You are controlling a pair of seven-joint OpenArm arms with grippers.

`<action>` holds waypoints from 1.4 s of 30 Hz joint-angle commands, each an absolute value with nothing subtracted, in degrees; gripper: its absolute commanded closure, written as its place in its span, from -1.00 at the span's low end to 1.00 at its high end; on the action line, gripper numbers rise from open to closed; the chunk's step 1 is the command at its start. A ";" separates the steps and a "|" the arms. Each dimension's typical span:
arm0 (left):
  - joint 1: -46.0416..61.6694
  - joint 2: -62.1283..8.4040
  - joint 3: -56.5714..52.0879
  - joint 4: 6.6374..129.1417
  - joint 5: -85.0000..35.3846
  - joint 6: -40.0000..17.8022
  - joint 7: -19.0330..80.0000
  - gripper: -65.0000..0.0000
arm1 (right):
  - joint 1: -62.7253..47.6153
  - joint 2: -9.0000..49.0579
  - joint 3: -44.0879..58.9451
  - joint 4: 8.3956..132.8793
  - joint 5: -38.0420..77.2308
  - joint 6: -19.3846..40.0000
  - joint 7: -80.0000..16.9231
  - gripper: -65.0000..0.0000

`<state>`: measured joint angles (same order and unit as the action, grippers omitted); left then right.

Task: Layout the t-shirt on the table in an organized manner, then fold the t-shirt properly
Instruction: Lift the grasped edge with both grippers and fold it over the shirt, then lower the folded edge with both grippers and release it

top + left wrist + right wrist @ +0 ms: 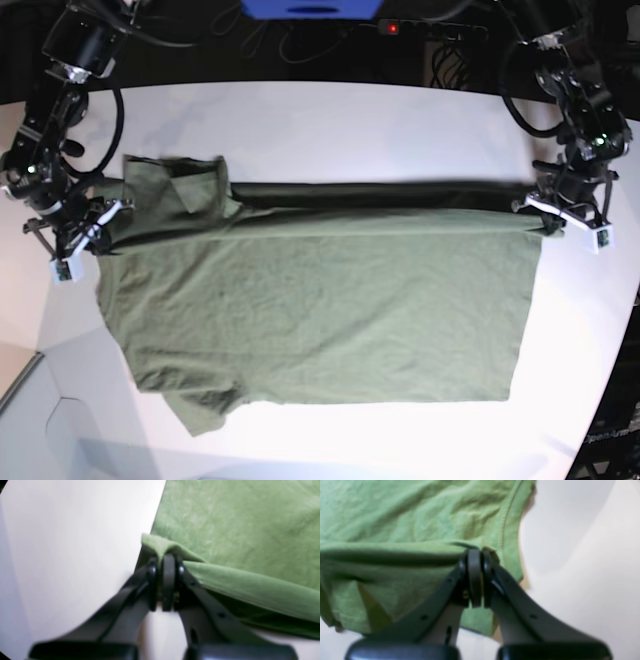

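Observation:
The olive-green t-shirt (320, 300) lies spread on the white table (330, 120), hem at the right, sleeves at the left. Its far long edge is lifted and stretched as a taut fold between the two grippers. My left gripper (545, 218) is shut on the hem corner at the right; in the left wrist view the gripper (166, 560) pinches a bunched corner of the shirt (237, 530). My right gripper (98, 222) is shut on the shoulder edge at the left; in the right wrist view the gripper (477, 553) pinches the shirt (407, 517) beside a stitched seam.
The table's curved edge runs close to both arms at left and right. Dark cables and equipment (320, 30) lie behind the table's far edge. A sleeve (200, 405) lies near the front left.

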<state>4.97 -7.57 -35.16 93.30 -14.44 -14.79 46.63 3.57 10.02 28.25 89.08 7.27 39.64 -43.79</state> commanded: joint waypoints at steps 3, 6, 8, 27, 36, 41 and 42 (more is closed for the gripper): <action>3.38 -8.31 -35.38 93.67 -14.64 -14.64 44.70 1.00 | 4.62 10.95 28.44 88.84 7.69 40.00 -42.33 1.00; 3.21 -8.31 -35.38 91.82 -14.99 -14.64 44.26 1.00 | 5.05 10.95 27.65 88.48 7.69 40.00 -42.33 1.00; 2.42 -8.31 -35.38 90.59 -14.99 -14.64 44.18 1.00 | 5.32 10.95 27.21 88.48 7.69 40.00 -42.33 1.00; -2.42 -8.75 -35.38 84.62 -14.73 -14.64 44.09 1.00 | 5.58 10.95 25.71 88.48 7.69 40.00 -42.24 1.00; -3.91 -8.84 -35.38 84.53 -14.55 -14.64 44.09 1.00 | 6.73 11.12 25.63 86.20 7.60 40.00 -42.24 1.00; -4.00 -8.57 -35.38 84.53 -14.55 -14.64 44.09 0.71 | 6.73 11.12 25.63 86.20 7.60 40.00 -42.24 1.00; -4.00 -8.48 -35.38 84.53 -14.55 -14.64 44.09 0.62 | 6.64 11.12 25.71 86.20 7.60 40.00 -42.24 1.00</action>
